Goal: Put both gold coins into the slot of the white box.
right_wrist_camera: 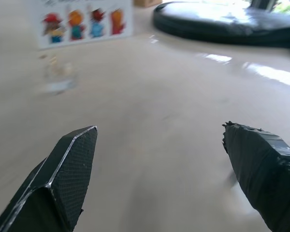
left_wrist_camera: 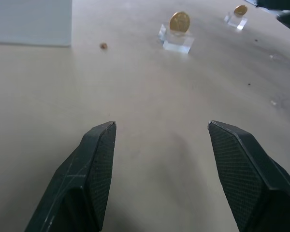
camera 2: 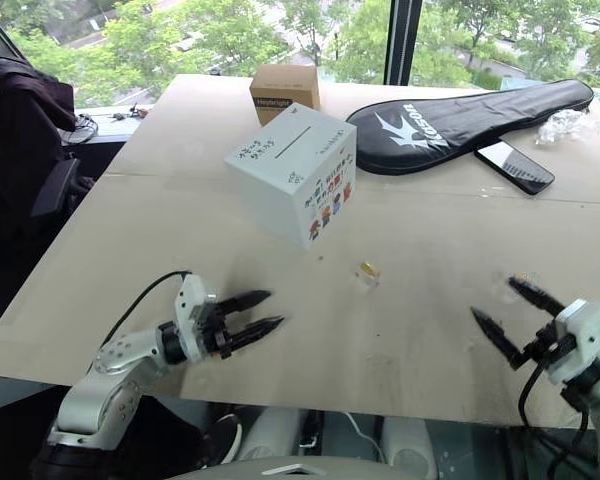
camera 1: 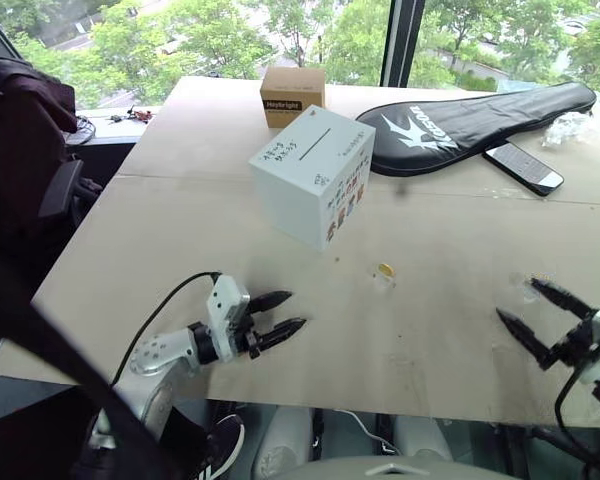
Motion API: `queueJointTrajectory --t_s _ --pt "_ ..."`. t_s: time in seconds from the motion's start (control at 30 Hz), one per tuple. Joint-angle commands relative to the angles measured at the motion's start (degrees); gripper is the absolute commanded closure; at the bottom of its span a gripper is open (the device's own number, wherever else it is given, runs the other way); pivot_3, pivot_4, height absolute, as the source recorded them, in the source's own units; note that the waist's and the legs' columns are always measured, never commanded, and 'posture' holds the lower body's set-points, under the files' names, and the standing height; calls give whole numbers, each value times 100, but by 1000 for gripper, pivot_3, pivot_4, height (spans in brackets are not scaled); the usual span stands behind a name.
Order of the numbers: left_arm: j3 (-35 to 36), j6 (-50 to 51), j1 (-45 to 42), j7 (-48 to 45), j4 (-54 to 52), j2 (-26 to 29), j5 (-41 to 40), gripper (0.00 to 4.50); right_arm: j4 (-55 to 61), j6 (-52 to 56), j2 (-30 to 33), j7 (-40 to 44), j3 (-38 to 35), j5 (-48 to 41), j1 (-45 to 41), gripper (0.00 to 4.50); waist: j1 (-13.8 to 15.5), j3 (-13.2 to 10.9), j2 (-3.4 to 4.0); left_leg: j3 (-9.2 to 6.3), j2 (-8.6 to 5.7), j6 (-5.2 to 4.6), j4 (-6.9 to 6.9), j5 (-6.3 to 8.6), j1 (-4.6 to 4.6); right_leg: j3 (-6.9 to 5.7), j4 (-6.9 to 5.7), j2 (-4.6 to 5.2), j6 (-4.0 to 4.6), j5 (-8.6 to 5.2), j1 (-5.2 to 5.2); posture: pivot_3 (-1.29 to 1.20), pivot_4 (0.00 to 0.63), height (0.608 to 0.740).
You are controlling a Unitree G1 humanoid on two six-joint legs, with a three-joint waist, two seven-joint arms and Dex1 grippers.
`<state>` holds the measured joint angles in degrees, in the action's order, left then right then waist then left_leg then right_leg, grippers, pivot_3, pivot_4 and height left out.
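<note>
Tabletop (camera 1: 180,200): both gold coins (left_wrist_camera: 180,21) stand edge-up on clear stands ahead of our wide-open, empty left gripper (camera 1: 283,324), likely for pinching; right gripper (camera 1: 540,315) also open, empty.

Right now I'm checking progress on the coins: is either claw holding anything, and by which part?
Nothing is held. The left claw and right claw both stand open over the bare table.
</note>
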<state>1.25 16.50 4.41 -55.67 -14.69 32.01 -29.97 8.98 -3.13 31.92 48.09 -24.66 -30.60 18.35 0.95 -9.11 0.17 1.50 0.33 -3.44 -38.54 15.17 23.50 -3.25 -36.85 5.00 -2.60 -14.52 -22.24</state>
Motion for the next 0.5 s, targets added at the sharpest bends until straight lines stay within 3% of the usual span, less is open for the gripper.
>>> queueJointTrajectory --t_s 0.03,0.33,0.5 --pt "39 381 -552 18 -696 181 -331 1432 -408 183 311 -300 -124 314 -406 33 14 0 0 0 0 0 -4 0 0 0 -1 -2 0 0 2 0 150 740" --pt "-135 1378 -1611 32 -1620 818 -569 1432 -1164 624 475 -341 -165 352 -964 33 -9 0 1 3 0 25 -6 -15 0 9 -5 -39 -17 10 6 0 150 740" --pt "-191 1713 -1798 21 -1841 1014 -723 1432 -1239 736 510 -263 -173 362 -959 2289 -13 0 1 12 2 3 -5 -2 -8 19 -9 -42 -18 10 6 0 150 740"
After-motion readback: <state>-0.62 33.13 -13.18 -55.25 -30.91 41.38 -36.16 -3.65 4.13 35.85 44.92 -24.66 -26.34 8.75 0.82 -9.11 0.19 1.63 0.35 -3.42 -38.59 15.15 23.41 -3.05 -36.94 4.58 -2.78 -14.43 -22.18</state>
